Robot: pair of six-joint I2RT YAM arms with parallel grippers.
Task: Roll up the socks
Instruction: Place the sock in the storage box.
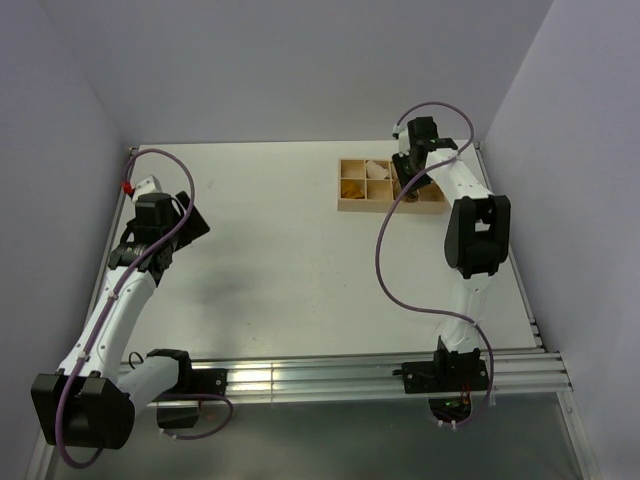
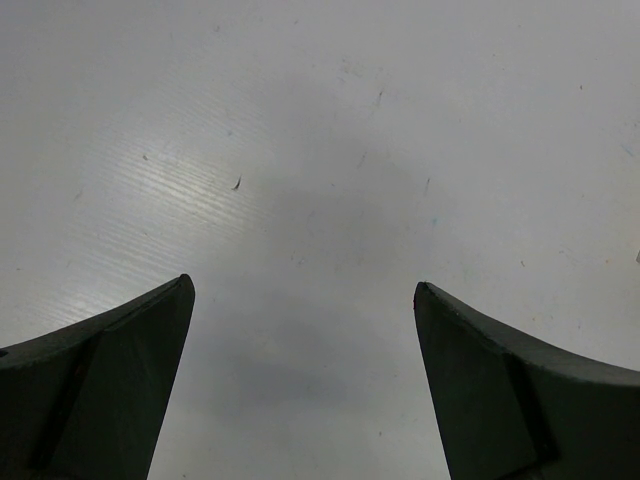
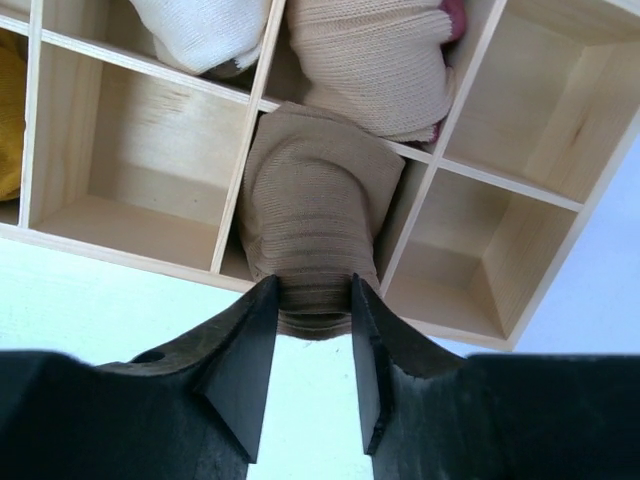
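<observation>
Right gripper first, since its dark fingers fill the bottom of the wrist view. The jaws are pinched on the near end of the tan sock, and the fabric bunches narrow between them. That sock is a fat roll with most of it down in one cell of the wooden box, in the row closest to the camera, with an empty cell on each side. Behind it are a cream bundle and a beige-pink bundle. A sliver of the mustard sock shows in a cell at the far left, but I can't tell if it's rolled.

Left gripper is spread wide over the bare table, holding nothing.

My read is that the rolling on the tan one is finished and this is the stowing bit. The next move probably calls for seating the roll fully inside the cell walls, then letting go and backing straight out so the fingers don't drag the fabric and undo the roll.
</observation>
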